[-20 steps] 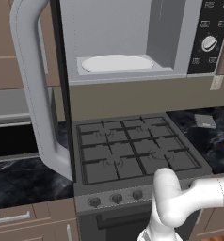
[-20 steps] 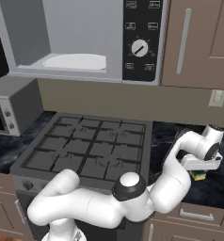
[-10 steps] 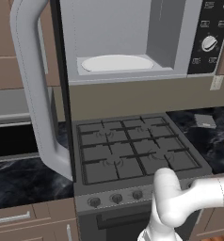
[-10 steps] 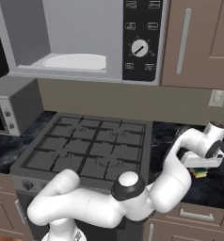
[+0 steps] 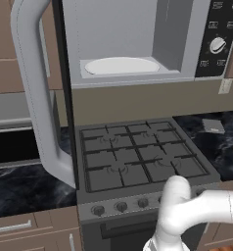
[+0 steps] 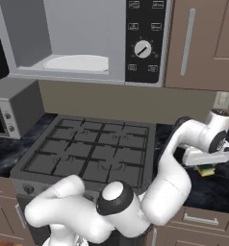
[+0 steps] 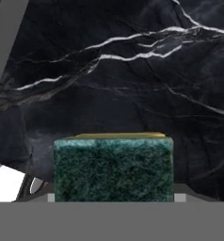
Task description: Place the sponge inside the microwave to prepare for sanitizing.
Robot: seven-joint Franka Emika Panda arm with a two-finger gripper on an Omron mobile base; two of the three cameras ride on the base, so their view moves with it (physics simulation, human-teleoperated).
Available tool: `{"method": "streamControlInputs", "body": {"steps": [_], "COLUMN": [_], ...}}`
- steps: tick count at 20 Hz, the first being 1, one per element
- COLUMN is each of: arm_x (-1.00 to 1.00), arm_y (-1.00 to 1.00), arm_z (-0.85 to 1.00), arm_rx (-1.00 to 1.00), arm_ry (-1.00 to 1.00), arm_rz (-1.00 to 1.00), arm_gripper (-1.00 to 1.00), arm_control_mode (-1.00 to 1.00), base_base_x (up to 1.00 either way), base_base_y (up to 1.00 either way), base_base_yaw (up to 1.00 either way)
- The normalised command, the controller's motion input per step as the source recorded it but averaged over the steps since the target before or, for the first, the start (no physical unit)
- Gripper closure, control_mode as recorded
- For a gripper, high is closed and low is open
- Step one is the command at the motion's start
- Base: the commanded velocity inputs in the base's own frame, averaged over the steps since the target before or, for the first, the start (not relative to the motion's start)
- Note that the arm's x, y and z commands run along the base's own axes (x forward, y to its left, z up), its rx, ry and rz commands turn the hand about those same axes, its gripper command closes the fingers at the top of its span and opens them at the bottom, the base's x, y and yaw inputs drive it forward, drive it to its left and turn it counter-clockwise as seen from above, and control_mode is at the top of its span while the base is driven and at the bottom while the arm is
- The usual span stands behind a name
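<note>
Green-topped sponge point(image 7: 113, 169) with a yellow underside sits pinched in the gripper point(image 6: 206, 167) just above the black marble counter point(image 7: 132, 84), right of the stove point(image 6: 90, 151). Microwave point(image 5: 138, 41) door stands open, turntable point(image 5: 121, 65) bare.

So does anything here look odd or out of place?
Nothing looks spilled or broken. The microwave door hangs wide open over the stove, turntable bare, and the sponge sits right at the gripper over the dark counter.
</note>
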Motion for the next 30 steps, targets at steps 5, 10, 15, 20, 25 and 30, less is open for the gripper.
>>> {"method": "streamControlInputs", "body": {"steps": [5,10,15,20,25,30], "arm_x": [-1.00,-0.98,-0.45,-0.32,-0.42,-0.47], "arm_y": [0.94,1.00,0.98,0.90,0.81,0.74], "arm_z": [0.28,0.20,0.60,0.67,0.66,0.66], "arm_rx": [-0.25,-0.26,-0.07,0.01,0.03,0.03], "arm_ry": [-0.09,-0.04,-0.21,-0.25,-0.25,-0.34], "arm_rz": [0.00,0.00,-0.18,-0.28,-0.13,-0.02], "arm_gripper": [1.00,1.00,1.00,1.00,1.00,1.00], "arm_control_mode": [-1.00,-1.00,-1.00,-1.00,-1.00,-1.00], "base_base_x": [0.00,0.00,0.00,0.00,0.00,0.00], "base_base_y": [0.00,0.00,0.00,0.00,0.00,0.00], "base_base_yaw": [0.00,0.00,0.00,0.00,0.00,0.00]}}
